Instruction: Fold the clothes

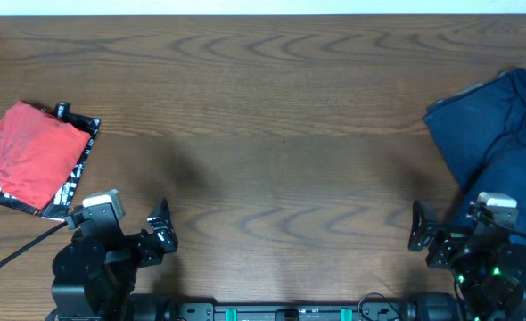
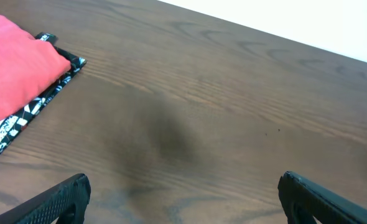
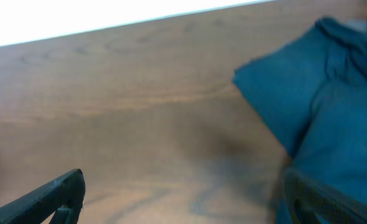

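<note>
Across the wood table [image 1: 272,134], a rumpled navy-blue garment [image 1: 499,143] sprawls at the right edge, partly under the right gripper [image 1: 417,227]. Far left, a folded coral-red T-shirt [image 1: 27,152] rests atop a black graphic-print bag [image 1: 83,152], near the left gripper [image 1: 163,227]. Both grippers gape wide, holding nothing.

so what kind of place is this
Probably a robotics lab bench, not a home: a plain wood-grain table, a left arm and right arm standing at its near edge, and just a folded red shirt and a heaped blue garment set out.
</note>
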You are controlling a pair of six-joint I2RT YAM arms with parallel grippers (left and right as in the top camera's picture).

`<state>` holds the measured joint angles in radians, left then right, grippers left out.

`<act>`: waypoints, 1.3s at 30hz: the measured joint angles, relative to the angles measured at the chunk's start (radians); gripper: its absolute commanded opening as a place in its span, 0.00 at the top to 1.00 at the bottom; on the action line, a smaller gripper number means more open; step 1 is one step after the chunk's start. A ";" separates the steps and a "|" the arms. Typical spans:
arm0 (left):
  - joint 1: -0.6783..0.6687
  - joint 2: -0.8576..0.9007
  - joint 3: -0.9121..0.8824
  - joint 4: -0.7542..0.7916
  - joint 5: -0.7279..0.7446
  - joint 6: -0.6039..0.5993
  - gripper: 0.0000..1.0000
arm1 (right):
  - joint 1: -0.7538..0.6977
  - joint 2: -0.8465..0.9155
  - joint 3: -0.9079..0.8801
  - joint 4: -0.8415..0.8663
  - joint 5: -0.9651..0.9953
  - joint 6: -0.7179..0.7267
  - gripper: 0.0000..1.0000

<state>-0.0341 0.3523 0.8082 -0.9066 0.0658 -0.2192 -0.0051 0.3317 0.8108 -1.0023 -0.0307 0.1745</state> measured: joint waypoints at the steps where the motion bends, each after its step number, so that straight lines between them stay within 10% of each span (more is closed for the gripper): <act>1: 0.000 0.000 0.000 -0.005 0.000 0.000 0.02 | 0.000 0.000 0.000 -0.019 0.002 0.000 0.01; 22: 0.000 0.000 0.000 -0.031 0.000 0.000 0.02 | 0.000 -0.080 -0.008 -0.152 0.005 -0.012 0.01; 39: 0.000 0.000 0.000 -0.032 0.000 0.000 0.02 | 0.000 -0.320 -0.357 0.393 0.006 -0.164 0.01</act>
<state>-0.0341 0.3523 0.8078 -0.9382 0.0658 -0.2195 -0.0055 0.0120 0.4534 -0.6098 -0.0250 0.0109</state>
